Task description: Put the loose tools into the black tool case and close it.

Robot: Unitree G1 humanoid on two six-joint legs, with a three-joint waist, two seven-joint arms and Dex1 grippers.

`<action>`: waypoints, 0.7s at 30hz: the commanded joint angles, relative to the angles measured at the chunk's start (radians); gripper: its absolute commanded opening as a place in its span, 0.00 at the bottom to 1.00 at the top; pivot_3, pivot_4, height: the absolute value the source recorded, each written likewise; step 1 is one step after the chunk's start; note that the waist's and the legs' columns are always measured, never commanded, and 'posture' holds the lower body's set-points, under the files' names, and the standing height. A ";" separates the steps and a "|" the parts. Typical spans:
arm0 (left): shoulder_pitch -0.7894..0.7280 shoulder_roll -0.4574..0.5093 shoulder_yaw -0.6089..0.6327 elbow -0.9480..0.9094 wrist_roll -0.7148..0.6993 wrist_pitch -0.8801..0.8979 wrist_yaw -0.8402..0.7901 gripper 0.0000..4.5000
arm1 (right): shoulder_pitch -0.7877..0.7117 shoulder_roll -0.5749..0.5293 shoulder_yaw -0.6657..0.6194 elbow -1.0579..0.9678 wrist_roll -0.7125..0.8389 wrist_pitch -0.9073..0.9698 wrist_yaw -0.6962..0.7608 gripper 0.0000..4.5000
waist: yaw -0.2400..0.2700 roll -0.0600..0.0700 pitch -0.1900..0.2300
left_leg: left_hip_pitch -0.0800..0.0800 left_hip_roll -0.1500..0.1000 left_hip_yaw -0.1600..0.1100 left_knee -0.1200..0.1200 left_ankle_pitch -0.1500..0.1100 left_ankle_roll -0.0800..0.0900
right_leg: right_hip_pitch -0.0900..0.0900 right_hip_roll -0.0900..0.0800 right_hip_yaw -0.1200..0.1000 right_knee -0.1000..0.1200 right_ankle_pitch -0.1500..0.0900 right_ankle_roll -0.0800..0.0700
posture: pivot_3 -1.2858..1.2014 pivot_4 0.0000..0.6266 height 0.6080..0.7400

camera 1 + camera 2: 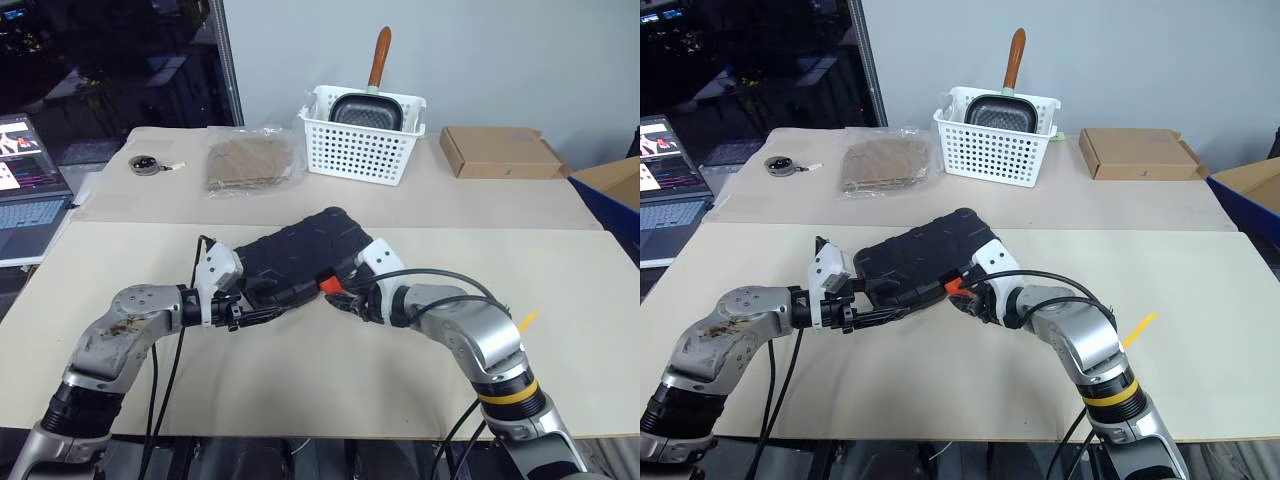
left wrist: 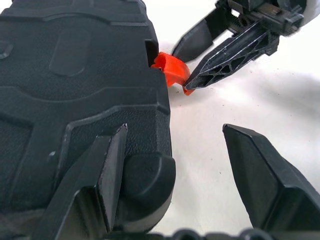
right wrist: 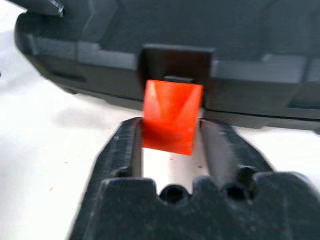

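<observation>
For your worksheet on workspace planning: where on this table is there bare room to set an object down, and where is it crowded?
Free: the near table right of the right gripper, and the strip between tool case and white basket. Crowded: around the orange latch, where the left gripper also sits.

A: What sort of place is this?
B: A lab or test room. The counter (image 1: 560,300) is bare board against a plain grey wall.
A: Anything else?
B: An open laptop (image 1: 25,190) beside it, a cardboard box (image 1: 500,152), and a white basket (image 1: 360,140) holding a pan (image 1: 368,108).
</observation>
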 commanded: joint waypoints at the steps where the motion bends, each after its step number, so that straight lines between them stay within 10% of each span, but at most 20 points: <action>1: 0.026 0.013 -0.007 -0.016 0.013 0.017 -0.004 0.73 | -0.028 0.007 -0.009 -0.029 0.009 0.020 -0.004 0.48 | -0.001 0.000 0.000 | 0.000 0.000 0.000 0.000 0.000 0.000 | 0.000 0.000 0.000 0.000 0.000 0.000 | 0.52 0.24 1.00; 5: 0.030 0.013 -0.006 -0.013 0.017 0.015 -0.004 0.73 | -0.033 0.007 -0.001 -0.035 0.009 0.033 -0.002 0.48 | -0.001 0.000 0.000 | 0.000 0.000 0.000 0.000 0.000 0.000 | 0.000 0.000 0.000 0.000 0.000 0.000 | 0.52 0.24 1.00; 9: 0.034 0.010 -0.008 -0.017 0.019 0.016 -0.001 0.73 | -0.032 0.006 0.004 -0.030 -0.002 0.027 -0.009 0.26 | -0.001 0.000 0.000 | 0.000 0.000 0.000 0.000 0.000 0.000 | 0.000 0.000 0.000 0.000 0.000 0.000 | 0.52 0.24 1.00; 21: 0.049 0.009 -0.030 -0.029 0.025 0.027 0.001 0.73 | -0.025 0.086 -0.047 -0.029 0.020 -0.055 -0.033 0.25 | -0.006 0.000 0.000 | 0.000 0.000 0.000 0.000 0.000 0.000 | 0.000 0.000 0.000 0.000 0.000 0.000 | 0.52 0.24 1.00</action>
